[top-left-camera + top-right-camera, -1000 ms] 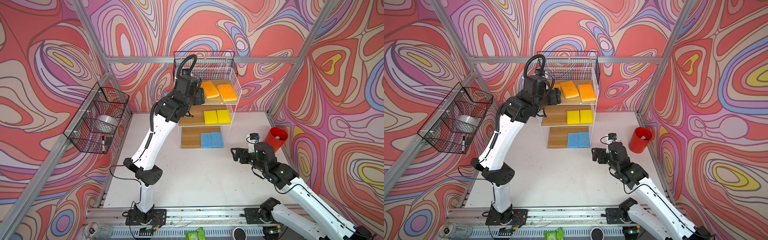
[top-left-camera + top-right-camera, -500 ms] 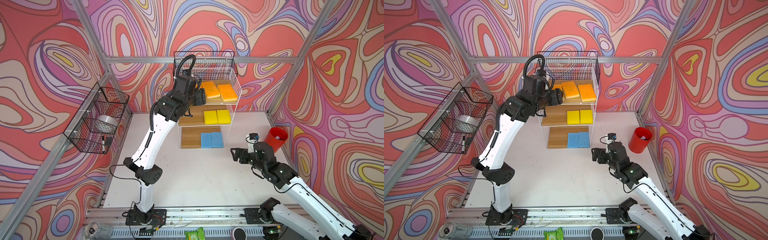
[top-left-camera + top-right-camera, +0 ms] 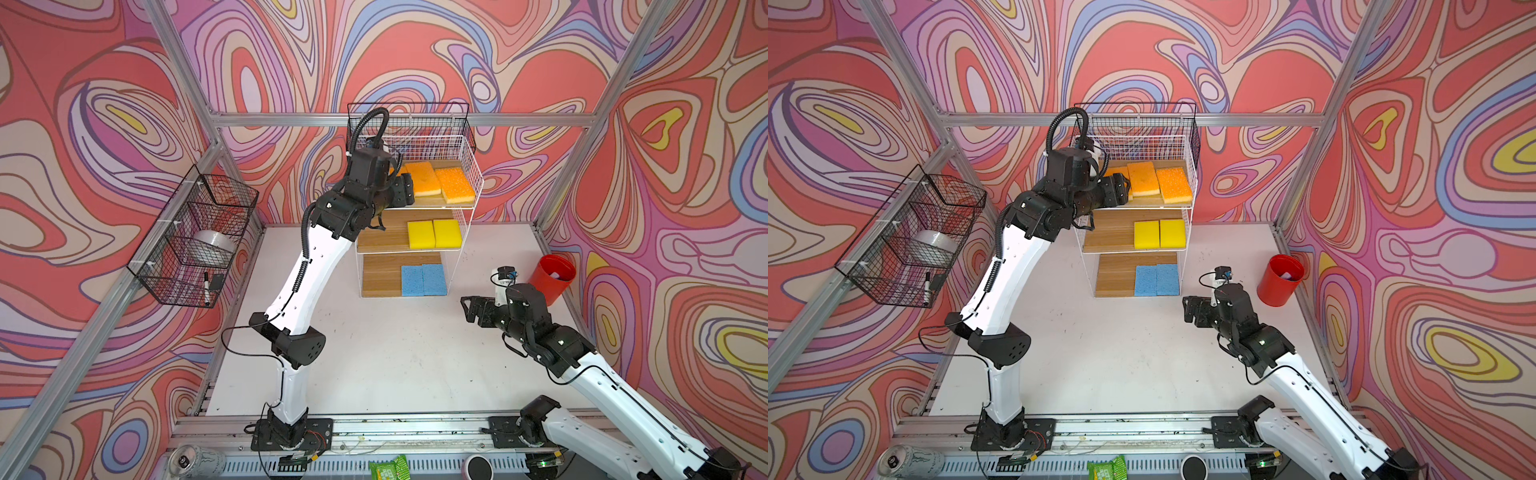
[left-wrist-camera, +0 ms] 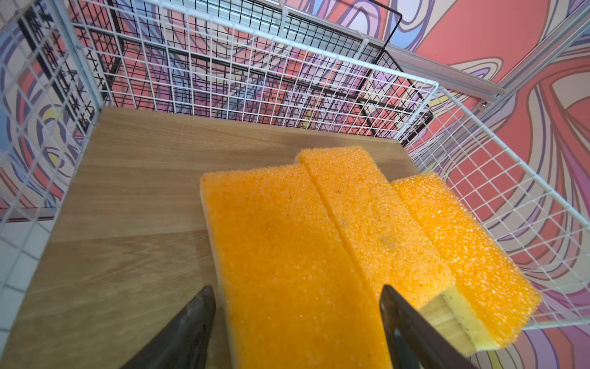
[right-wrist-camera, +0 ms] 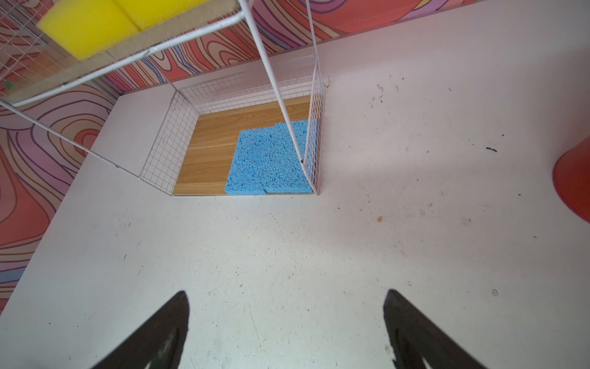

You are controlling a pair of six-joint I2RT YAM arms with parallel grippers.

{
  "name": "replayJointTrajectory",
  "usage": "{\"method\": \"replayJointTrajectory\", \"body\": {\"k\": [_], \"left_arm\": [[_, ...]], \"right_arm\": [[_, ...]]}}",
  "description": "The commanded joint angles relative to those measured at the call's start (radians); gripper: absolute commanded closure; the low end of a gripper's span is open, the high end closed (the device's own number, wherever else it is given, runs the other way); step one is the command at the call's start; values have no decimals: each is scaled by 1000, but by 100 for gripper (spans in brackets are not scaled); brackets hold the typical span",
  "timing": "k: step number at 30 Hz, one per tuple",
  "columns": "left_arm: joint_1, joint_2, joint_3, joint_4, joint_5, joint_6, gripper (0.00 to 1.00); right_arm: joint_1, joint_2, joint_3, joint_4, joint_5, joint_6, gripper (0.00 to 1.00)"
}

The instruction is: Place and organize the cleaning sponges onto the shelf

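Sponge (image 4: 281, 239) in orange lies flat on the top tier of the shelf (image 4: 127, 191), left gripper (image 4: 297, 287) spread astride it; right gripper (image 5: 287, 291), at five o'clock from the shelf, gapes empty. Soft, light, we judge; we'd pinch its long edges.

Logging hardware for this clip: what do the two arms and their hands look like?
The left arm and right arm are alike: glossy white link shells, matte black joint housings. A ribbed black hose arches over the left wrist. The left hand and right hand each end in two tapered black fingers.
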Motion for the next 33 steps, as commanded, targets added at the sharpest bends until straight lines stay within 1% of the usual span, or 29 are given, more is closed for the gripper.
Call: {"method": "replayJointTrajectory", "body": {"k": [1,5,8,12,14,19,21,24,29,31,33], "left_arm": [[14,10,-6,5,29,-5,15],[15,-26,-27,6,42,22,9],[15,-87,-88,31,44,39,2],[15,-177,-183,52,49,58,0],[14,-242,-269,83,54,64,0],[14,-502,-621,256,82,59,0],[15,-597,-735,297,75,55,0],[15,-707,-829,287,51,52,0],[14,-871,-989,247,41,25,0],[15,-928,-1061,209,0,21,0],[15,-987,-1164,186,-69,31,0]], "right_arm": [[-5,2,7,15,-1,-8,2],[-5,8,7,20,0,-8,2],[-5,11,16,23,2,-8,2],[-5,6,29,21,11,-10,2],[-4,-2,33,20,18,-8,2],[-5,-43,39,21,70,-5,2],[-4,-62,33,31,96,-5,2],[-4,-77,23,48,139,-11,2],[-5,-83,7,57,221,-17,2],[-5,-91,-11,71,262,-24,2],[-5,-98,-40,102,298,-52,1]]}}
